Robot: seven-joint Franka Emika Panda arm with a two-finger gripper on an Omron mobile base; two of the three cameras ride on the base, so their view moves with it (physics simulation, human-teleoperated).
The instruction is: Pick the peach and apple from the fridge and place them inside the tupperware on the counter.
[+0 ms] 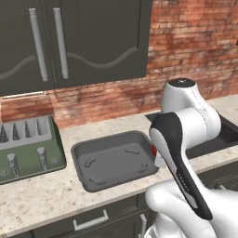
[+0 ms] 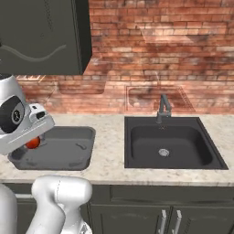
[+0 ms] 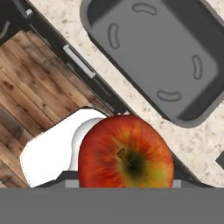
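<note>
2 base views flank tupperware [image 1: 114,160], hand view seemingly overhead

The tupperware [image 1: 111,160] lies open on the counter [image 1: 42,195], its floor bare, with free air straight above it. The green toaster [image 1: 29,148] stands near its left side and the black sink [image 2: 171,141] with its faucet [image 2: 163,109] near its right. Dark wall cabinets [image 1: 74,39] hang above the back of the counter.

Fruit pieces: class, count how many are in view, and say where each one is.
1: the apple is held at the gripper beside the tupperware. No peach visible; the arm may hide things.
</note>
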